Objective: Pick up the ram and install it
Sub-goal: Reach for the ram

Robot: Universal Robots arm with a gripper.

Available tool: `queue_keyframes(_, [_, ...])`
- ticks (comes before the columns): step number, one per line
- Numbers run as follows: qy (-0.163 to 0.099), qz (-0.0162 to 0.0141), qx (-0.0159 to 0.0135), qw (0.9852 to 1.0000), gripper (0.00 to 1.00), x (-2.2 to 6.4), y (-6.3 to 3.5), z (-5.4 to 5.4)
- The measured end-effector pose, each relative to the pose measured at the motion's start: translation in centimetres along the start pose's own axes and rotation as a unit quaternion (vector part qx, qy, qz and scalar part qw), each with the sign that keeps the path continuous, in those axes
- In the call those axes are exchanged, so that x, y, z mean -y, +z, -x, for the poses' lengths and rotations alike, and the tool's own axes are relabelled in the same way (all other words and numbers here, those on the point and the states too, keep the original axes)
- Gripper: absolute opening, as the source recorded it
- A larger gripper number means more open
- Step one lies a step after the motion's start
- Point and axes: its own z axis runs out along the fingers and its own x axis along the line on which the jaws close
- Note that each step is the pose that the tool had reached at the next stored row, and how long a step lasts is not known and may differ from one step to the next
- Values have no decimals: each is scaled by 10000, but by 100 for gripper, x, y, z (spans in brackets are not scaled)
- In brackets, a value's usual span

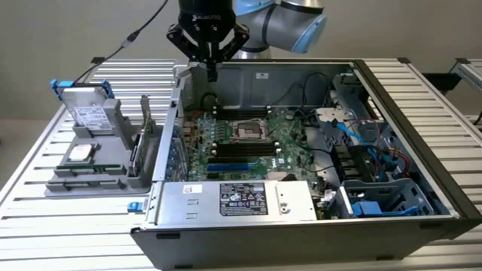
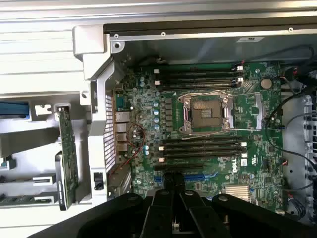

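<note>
The robot arm's black two-fingered gripper [image 1: 212, 74] hangs in the upper middle of the exterior view, above the rear corner of the open grey metal computer case [image 1: 421, 169] on that view's left. Its fingers are pressed together with nothing between them. In the wrist view the closed fingertips [image 2: 168, 179] show against the green motherboard [image 2: 247, 163], near its bright blue slot [image 2: 198, 177].

The ram [image 1: 90, 168], a long, thin, dark-green circuit-board stick, is well apart from the gripper. It rests lengthwise across a grey moulded holder [image 1: 83, 183] at the exterior view's lower left, outside the case. It reads as a narrow green strip there; its chips and label are too small to make out. Just behind it on the holder lies a small square silver processor [image 1: 81, 152]. Farther back a silver hard drive [image 1: 87, 110] with blue side rails stands propped up. A tall thin card [image 1: 141, 138] stands on edge at the holder's side nearest the case.

Inside the case the motherboard carries rows of long bare black plastic slots [image 1: 241, 148] on either side of a square metal processor socket [image 1: 247, 131]. A silver power-supply box [image 1: 237, 199] with a black label sits along the front. Holder and case stand on a white slatted table [image 1: 45, 237].
</note>
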Motion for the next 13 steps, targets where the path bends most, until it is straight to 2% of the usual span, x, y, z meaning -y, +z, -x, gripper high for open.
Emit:
queue_keyframes(9, [0, 0, 0, 10000, 10, 0, 0, -1])
queue_keyframes(13, [1, -1, -18, 10000, 10, -15, -1, -102])
